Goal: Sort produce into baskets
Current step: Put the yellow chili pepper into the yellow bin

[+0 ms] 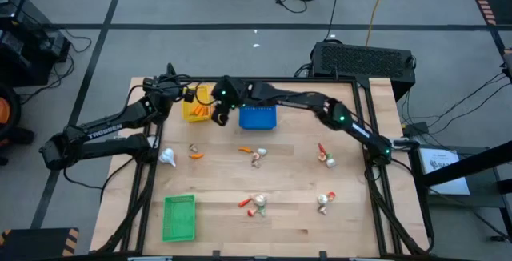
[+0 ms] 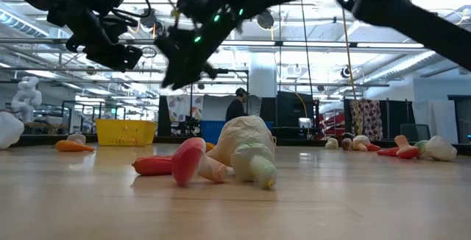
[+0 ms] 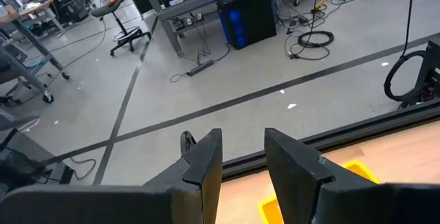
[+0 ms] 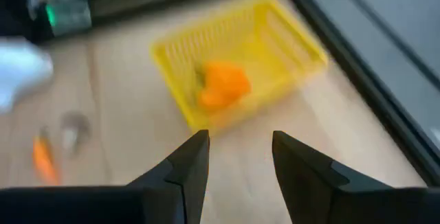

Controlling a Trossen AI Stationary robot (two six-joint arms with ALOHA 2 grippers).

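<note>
Produce: a few orange pieces [image 4: 221, 86] already sit in the yellow basket [image 1: 197, 106], upper left-centre of the high view, at the table's far edge. The rest is loose on the table: a white bulb [image 1: 167, 158] and an orange carrot piece [image 1: 196, 154] at mid left, a small cluster [image 1: 255, 155] in the middle, a red-and-white pair [image 1: 325, 157] at mid right, two more clusters [image 1: 256, 204] [image 1: 324, 201] lower down.

The blue basket [image 1: 258, 117] is just right of the yellow one; the green basket [image 1: 179, 217] is at lower left, apparently empty.

The right gripper [image 4: 238, 157] hovers just beside the yellow basket, at its right edge in the high view. Its fingers are parted with nothing between them, and the orange pieces lie in the basket ahead of them in the wrist view.

The left gripper [image 3: 243, 157] waits at upper left near the yellow basket, with a gap between its fingers and nothing held.

Step, as I judge it: a drop into yellow looks just done, so this is the release end of one carry.

Next move calls for lifting clear of the basket rim, swinging toward the frame's centre, picking a loose piece and matching it to its basket. The pieces are small and clustered, so the fingers need to line up on one piece only.
</note>
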